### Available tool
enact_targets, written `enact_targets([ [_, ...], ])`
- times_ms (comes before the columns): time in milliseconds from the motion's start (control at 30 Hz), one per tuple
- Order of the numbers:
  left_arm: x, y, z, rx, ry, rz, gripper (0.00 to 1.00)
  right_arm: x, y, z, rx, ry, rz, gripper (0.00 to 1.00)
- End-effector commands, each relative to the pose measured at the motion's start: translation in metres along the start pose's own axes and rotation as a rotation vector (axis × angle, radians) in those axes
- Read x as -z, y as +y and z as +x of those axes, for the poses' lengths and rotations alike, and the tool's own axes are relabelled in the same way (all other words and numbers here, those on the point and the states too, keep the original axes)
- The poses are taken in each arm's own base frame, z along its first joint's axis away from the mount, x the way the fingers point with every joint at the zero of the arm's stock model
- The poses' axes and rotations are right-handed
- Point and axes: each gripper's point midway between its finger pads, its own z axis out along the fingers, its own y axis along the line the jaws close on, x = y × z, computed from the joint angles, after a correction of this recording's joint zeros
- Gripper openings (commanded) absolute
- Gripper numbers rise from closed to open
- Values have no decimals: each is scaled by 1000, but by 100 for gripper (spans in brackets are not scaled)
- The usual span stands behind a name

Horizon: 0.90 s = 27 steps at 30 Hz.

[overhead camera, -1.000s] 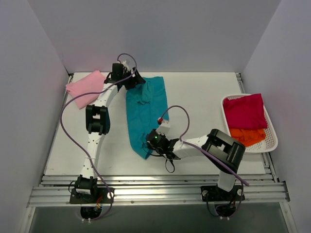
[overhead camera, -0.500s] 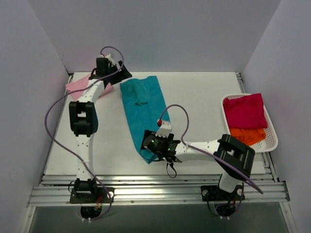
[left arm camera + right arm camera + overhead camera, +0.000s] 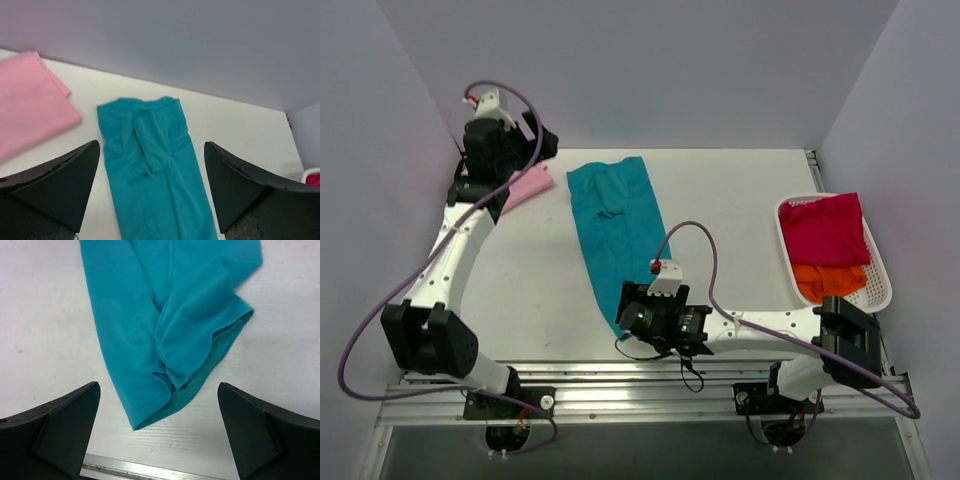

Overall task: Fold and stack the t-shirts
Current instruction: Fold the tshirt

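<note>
The teal t-shirt [image 3: 613, 230] lies flat as a long narrow folded strip running from the back of the table toward the near edge. Its far end with a tucked sleeve shows in the left wrist view [image 3: 150, 170]. Its bunched near corner shows in the right wrist view [image 3: 165, 320]. My left gripper [image 3: 535, 142] hangs open, raised at the back left over the folded light pink t-shirt [image 3: 532, 184] [image 3: 30, 105]. My right gripper [image 3: 632, 318] stands open just above the teal shirt's near end, holding nothing. In both wrist views the fingers [image 3: 60, 180] [image 3: 55, 425] are spread wide.
A white basket [image 3: 882, 290] at the right edge holds a magenta t-shirt [image 3: 825, 228] on top of an orange one [image 3: 830, 280]. The metal rail [image 3: 130, 471] of the table's near edge runs close below the teal shirt's corner. Grey walls close in the back and sides.
The right gripper has opened, let go of the teal shirt's near end and drawn back toward the near edge. The left arm has swung up and left, away from the shirt's far end.
</note>
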Motion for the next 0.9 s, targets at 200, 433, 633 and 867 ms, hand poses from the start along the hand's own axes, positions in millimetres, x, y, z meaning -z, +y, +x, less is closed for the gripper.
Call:
enact_targets([
  [200,75,-7,229,65,413,-34,94,-22,-95,-61,-121,-140,178,100],
  [433,132,-16,297,66,540,-54,94,-44,-102,-69,-146,-130,183,100],
  [633,178,-23,329,123,591,10,94,-60,-92,-43,-155,-65,143,98],
  [867,219,-32,375,59,709,17,95,-71,-101,-24,-161,-38,170,98],
])
